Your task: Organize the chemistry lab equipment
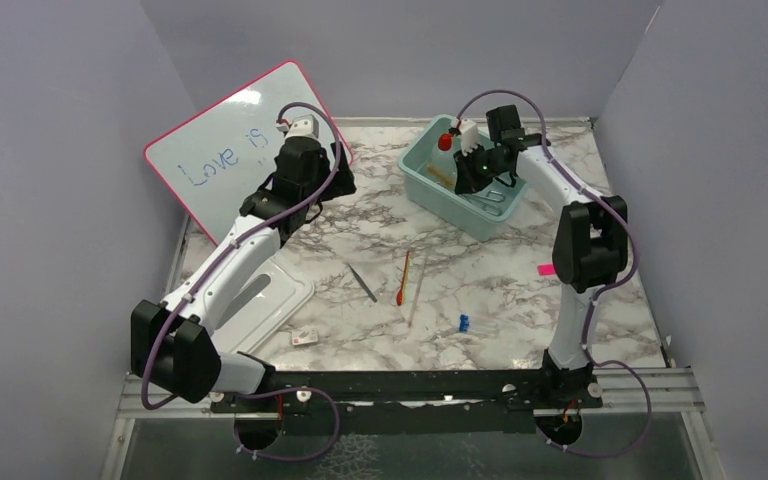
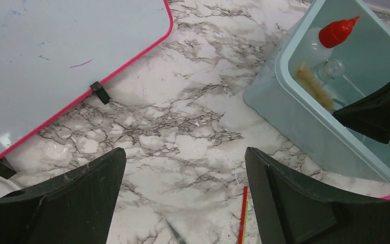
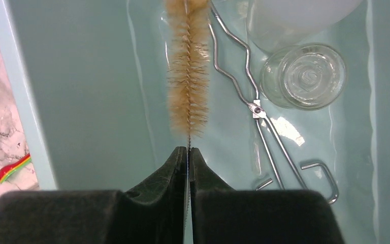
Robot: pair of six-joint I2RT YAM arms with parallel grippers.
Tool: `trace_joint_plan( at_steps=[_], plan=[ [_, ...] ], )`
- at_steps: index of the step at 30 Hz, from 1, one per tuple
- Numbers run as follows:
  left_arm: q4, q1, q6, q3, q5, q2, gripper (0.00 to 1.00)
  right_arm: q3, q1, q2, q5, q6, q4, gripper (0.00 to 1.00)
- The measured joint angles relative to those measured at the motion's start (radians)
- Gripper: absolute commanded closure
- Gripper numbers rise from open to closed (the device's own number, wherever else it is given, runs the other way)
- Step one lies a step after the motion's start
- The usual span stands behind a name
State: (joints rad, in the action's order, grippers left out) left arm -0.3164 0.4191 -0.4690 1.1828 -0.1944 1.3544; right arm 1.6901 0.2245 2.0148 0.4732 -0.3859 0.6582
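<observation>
My right gripper (image 3: 188, 150) is shut on the wire handle of the brown-bristle brush (image 3: 188, 66), inside the teal bin (image 1: 448, 209). The bristle end hangs above the bin floor (image 3: 81, 76). Metal scissor-like forceps (image 3: 254, 101), a small clear glass vial (image 3: 304, 76) and the squeeze bottle with its red cap (image 2: 337, 31) lie in the bin too. The thin red stick (image 1: 403, 278), the clear rod (image 1: 420, 285) and the tweezers (image 1: 363, 283) lie on the marble table. My left gripper (image 2: 185, 155) is open and empty above the table, left of the bin.
The pink-framed whiteboard (image 1: 230, 150) leans at the back left. A white tray (image 1: 270, 295) sits under the left arm. A small blue piece (image 1: 465, 323), a pink scrap (image 1: 546, 269) and a small white item (image 1: 304, 338) lie on the table.
</observation>
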Motion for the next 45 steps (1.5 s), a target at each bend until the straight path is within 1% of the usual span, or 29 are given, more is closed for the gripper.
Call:
trace_joint_plan(
  at_steps=[5, 14, 18, 22, 25, 28, 33, 35, 40, 45],
  plan=[
    [0.000, -0.020, -0.010, -0.008, 0.012, 0.000, 0.10, 0.025, 0.000, 0.010, 0.012, 0.003, 0.025, 0.75],
    [0.000, -0.040, -0.023, -0.015, 0.044, 0.000, 0.10, 0.037, 0.001, 0.000, 0.002, 0.047, 0.022, 0.64],
    [0.001, -0.046, -0.031, -0.041, 0.055, -0.001, 0.11, 0.016, 0.010, -0.071, -0.032, 0.135, -0.006, 0.61],
    [-0.002, -0.047, -0.054, -0.103, 0.060, -0.010, 0.13, -0.037, 0.049, -0.218, -0.093, 0.224, -0.070, 0.59],
    [-0.014, -0.050, -0.081, -0.164, 0.063, -0.028, 0.14, -0.084, 0.141, -0.333, -0.174, 0.294, -0.124, 0.58],
    [-0.028, -0.051, -0.101, -0.204, 0.058, -0.057, 0.15, -0.141, 0.270, -0.406, -0.252, 0.373, -0.185, 0.57],
    [-0.067, -0.058, -0.128, -0.232, -0.027, -0.172, 0.14, -0.281, 0.482, -0.439, -0.360, 0.506, -0.249, 0.49],
    [-0.079, -0.060, -0.131, -0.236, -0.081, -0.242, 0.14, -0.323, 0.569, -0.417, -0.413, 0.556, -0.247, 0.47],
    [-0.083, -0.063, -0.122, -0.236, -0.178, -0.366, 0.13, -0.345, 0.719, -0.299, -0.484, 0.650, -0.248, 0.46],
    [-0.085, -0.064, -0.102, -0.236, -0.228, -0.386, 0.13, -0.329, 0.806, -0.142, -0.518, 0.708, -0.241, 0.46]
  ],
)
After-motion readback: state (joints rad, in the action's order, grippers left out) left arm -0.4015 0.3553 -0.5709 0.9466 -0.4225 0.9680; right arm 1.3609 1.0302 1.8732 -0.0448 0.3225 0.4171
